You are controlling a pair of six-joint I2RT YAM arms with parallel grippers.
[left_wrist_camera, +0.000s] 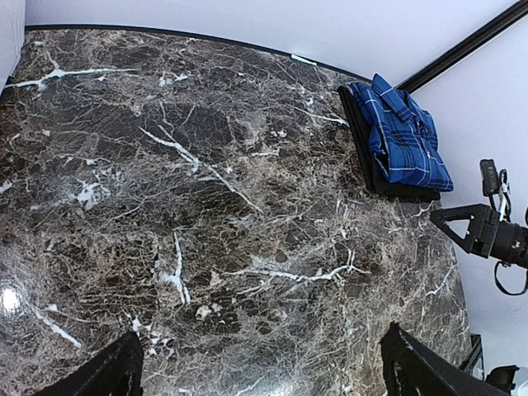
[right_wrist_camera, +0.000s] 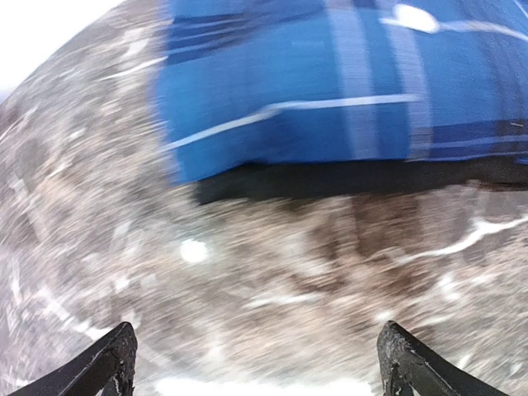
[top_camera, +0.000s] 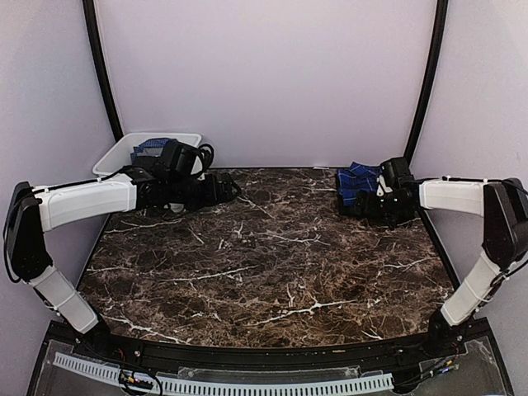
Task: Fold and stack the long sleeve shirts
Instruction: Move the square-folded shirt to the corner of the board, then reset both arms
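The royal-blue plaid shirt (top_camera: 355, 180) lies folded at the back right of the marble table, on top of the folded black shirt (top_camera: 346, 200). The left wrist view shows the plaid shirt (left_wrist_camera: 402, 136) stacked on the black one (left_wrist_camera: 360, 144). My right gripper (top_camera: 369, 204) is open and empty, low over the table just in front of the stack; its blurred view shows the plaid shirt (right_wrist_camera: 330, 82) and the black edge (right_wrist_camera: 371, 177) beyond its open gripper (right_wrist_camera: 260, 356). My left gripper (top_camera: 223, 186) is open and empty at the back left, its own view (left_wrist_camera: 262, 371) showing only bare marble between the fingers.
A white plastic tub (top_camera: 115, 153) stands at the back left corner behind my left arm, with some blue plaid cloth (top_camera: 151, 147) showing in it. Black frame poles (top_camera: 425, 82) rise at both back corners. The walls stand close behind the table.
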